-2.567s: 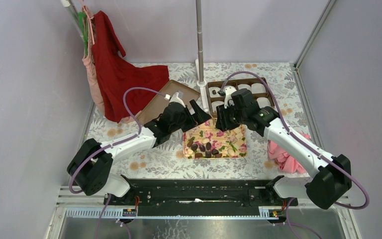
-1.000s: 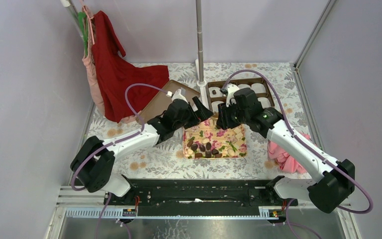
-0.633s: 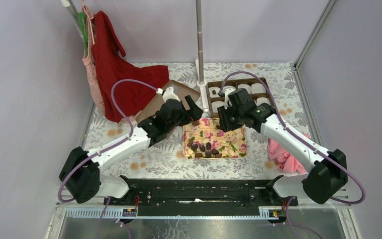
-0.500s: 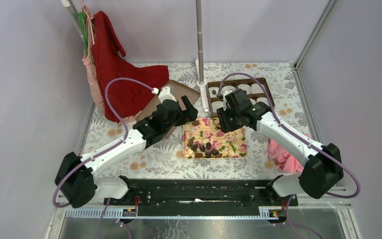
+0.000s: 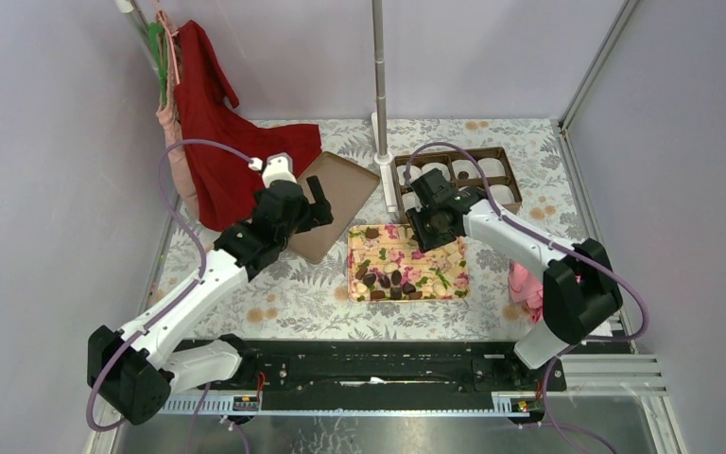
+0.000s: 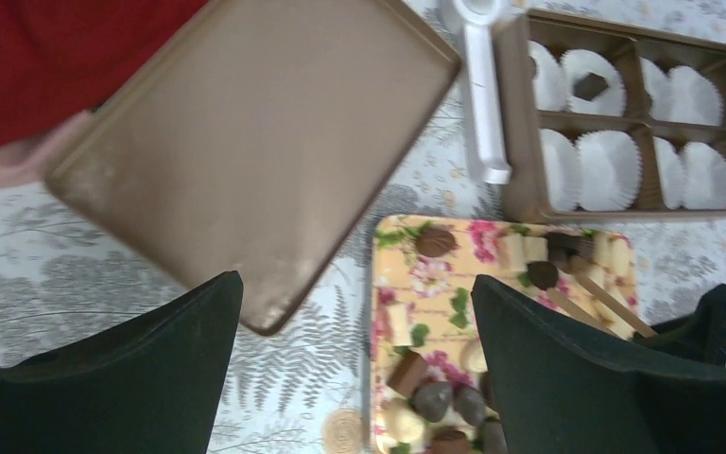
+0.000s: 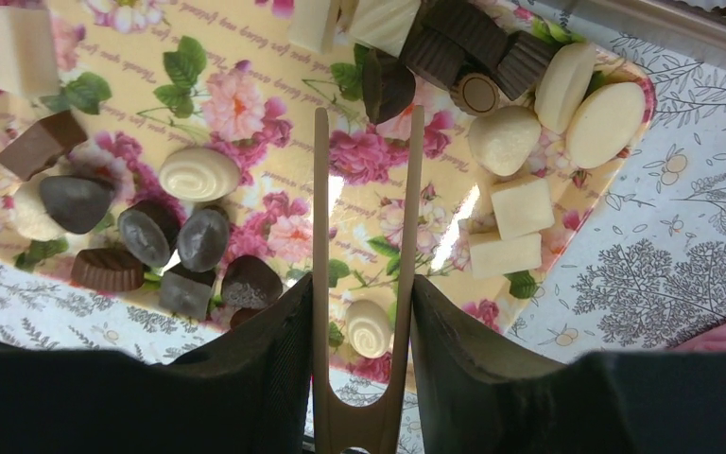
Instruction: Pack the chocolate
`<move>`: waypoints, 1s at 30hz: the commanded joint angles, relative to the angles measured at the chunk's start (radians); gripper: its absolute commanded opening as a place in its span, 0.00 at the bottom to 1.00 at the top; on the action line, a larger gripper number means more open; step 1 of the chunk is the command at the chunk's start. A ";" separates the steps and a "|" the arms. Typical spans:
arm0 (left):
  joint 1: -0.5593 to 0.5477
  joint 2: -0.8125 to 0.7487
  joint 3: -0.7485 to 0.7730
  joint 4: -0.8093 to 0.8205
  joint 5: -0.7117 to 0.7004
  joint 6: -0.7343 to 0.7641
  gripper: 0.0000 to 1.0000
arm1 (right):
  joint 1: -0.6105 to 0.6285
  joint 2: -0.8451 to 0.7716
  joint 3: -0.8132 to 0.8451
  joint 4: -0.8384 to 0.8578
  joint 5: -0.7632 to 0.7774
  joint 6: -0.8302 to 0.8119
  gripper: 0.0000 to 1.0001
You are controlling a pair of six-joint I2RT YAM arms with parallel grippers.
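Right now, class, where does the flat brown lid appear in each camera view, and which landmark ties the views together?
Top external: the flat brown lid lies left of centre, between the red cloth and the floral tray.
Left wrist: the lid fills the upper left.
Right wrist: not in it.
Shared landmark: the floral tray, in all three views.

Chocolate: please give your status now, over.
Left hand open, empty. Right hand shut on tongs, tips near a dark chocolate on the tray. Nothing blocking the box.
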 commanded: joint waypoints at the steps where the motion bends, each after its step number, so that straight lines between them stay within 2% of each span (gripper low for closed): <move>1: 0.066 -0.022 0.098 -0.108 0.048 0.129 0.99 | 0.008 0.048 0.039 0.037 0.039 0.013 0.44; 5: 0.080 -0.030 0.164 -0.127 0.043 0.251 0.99 | 0.007 0.086 0.036 0.057 0.045 0.022 0.44; 9: 0.090 -0.039 0.138 -0.087 -0.007 0.324 0.99 | 0.006 0.114 0.039 0.069 0.056 0.030 0.43; 21: 0.149 -0.061 0.060 -0.046 0.044 0.341 0.99 | 0.006 0.139 0.054 0.094 0.073 0.043 0.42; 30: 0.150 -0.093 0.059 -0.051 0.060 0.339 0.99 | 0.006 0.111 0.082 0.054 0.066 0.038 0.29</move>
